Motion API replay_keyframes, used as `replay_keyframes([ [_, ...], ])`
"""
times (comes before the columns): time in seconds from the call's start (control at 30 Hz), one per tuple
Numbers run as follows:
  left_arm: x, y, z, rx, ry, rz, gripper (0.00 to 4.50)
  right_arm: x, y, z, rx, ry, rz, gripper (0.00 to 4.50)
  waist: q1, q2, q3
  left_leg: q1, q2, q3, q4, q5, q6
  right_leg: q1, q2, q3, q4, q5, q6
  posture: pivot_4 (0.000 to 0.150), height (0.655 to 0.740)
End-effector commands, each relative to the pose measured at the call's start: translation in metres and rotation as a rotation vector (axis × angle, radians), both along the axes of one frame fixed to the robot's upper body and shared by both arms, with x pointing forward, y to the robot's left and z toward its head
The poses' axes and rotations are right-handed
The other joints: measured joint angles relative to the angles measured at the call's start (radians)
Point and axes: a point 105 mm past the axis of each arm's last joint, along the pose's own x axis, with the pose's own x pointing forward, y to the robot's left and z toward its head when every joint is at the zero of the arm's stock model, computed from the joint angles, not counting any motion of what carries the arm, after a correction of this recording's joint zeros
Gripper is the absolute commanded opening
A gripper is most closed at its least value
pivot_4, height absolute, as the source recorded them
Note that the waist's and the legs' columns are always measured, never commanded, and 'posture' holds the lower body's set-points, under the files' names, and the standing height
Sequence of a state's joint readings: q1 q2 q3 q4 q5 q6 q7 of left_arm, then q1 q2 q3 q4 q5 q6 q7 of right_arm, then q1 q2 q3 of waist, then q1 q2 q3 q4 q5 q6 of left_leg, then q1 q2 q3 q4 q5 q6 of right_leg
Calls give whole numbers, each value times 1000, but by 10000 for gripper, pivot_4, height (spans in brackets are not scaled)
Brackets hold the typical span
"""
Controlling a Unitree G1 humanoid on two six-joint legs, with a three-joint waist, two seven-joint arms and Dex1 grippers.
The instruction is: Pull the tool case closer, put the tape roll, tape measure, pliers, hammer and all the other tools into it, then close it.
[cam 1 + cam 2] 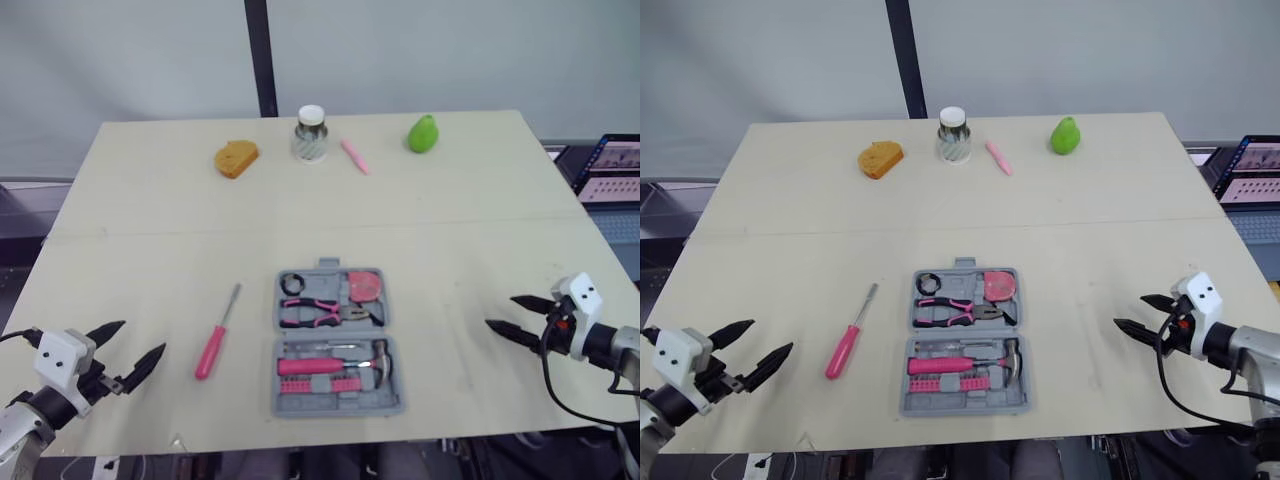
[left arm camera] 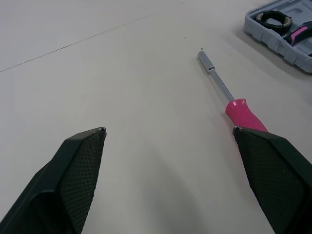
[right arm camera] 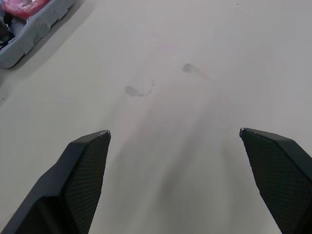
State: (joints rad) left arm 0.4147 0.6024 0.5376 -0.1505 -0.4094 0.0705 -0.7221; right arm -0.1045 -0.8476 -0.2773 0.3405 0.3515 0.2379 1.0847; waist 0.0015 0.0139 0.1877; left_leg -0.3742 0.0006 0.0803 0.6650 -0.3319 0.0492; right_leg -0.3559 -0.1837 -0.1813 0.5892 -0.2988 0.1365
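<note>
Screwdriver [image 1: 218,333] loose on table [image 1: 150,220], just left of open tool case [image 1: 340,407], between case and left gripper [image 1: 142,336]. Long axis front-to-back, pink handle toward robot. Left gripper nearer, spread wide, empty. Right gripper [image 1: 500,311] also wide, beyond case.

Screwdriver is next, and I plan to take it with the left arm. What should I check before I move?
1. Screwdriver lies loose on the table, left of the tool case, with nothing on or against it: ok.
2. Left jaws open and empty: ok.
3. Left jaws around the handle: not ok. The screwdriver lies ahead of them and apart.
4. Tool case open to receive it: ok.
5. Free slot in the case for the screwdriver: cannot tell.
6. Right jaws open and apart from the case on its right: ok.
</note>
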Motion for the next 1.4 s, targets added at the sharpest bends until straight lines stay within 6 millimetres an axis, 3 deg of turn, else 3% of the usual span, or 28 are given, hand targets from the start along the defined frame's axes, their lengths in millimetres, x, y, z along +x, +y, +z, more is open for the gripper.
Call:
replay_keyframes([
  [0.03, 0, -1, 6, 17, -31, 4, 45000, 4, 7, 6, -4, -34, 19, 44816, 0, 0, 0, 0, 0, 0, 0, 0, 0, 0, 0, 0, 0, 0, 0, 1500, 7400],
  [0.2, -1, 4, 13, 16, -76, 82, 45000, 12, 26, 26, 93, -120, 39, 44816, -2, 0, 0, 0, 1, 2, 0, 0, 0, -1, 0, 2, 0, 0, 0, 1500, 7400],
  [0.4, -12, -2, 16, -39, -115, 169, 45000, 9, 69, 51, 166, -149, 189, 44816, -2, -1, 1, 1, 2, 6, 0, -1, 0, -4, 1, 11, 1, 0, 0, 1500, 7400],
  [0.57, -17, -31, 5, -95, -81, 101, 45000, 5, 102, 67, 195, -138, 349, 44816, 4, -4, 3, 1, 3, 7, 0, -2, 0, -4, 2, 17, -1, 0, 0, 1500, 7400],
  [0.7, -9, -58, -10, -139, -50, 60, 45000, -1, 144, 86, 171, -152, 550, 44816, 12, -4, 3, 0, 4, 10, 1, -3, -1, -7, 1, 20, -3, 0, 0, 1500, 7400],
  [0.83, -1, -72, -18, -159, -55, 64, 45000, -5, 167, 101, 170, -178, 646, 44816, 21, -5, 3, -1, 4, 11, 1, -2, -1, -10, 2, 21, -2, 0, 0, 1500, 7400],
  [1.4, 22, -93, -49, -175, 18, 185, 45000, -15, 197, 129, 118, -217, 808, 44816, 23, -6, 3, -2, 4, 15, 2, -3, 1, -11, 3, 16, 2, 1, 0, 1500, 7400],
])
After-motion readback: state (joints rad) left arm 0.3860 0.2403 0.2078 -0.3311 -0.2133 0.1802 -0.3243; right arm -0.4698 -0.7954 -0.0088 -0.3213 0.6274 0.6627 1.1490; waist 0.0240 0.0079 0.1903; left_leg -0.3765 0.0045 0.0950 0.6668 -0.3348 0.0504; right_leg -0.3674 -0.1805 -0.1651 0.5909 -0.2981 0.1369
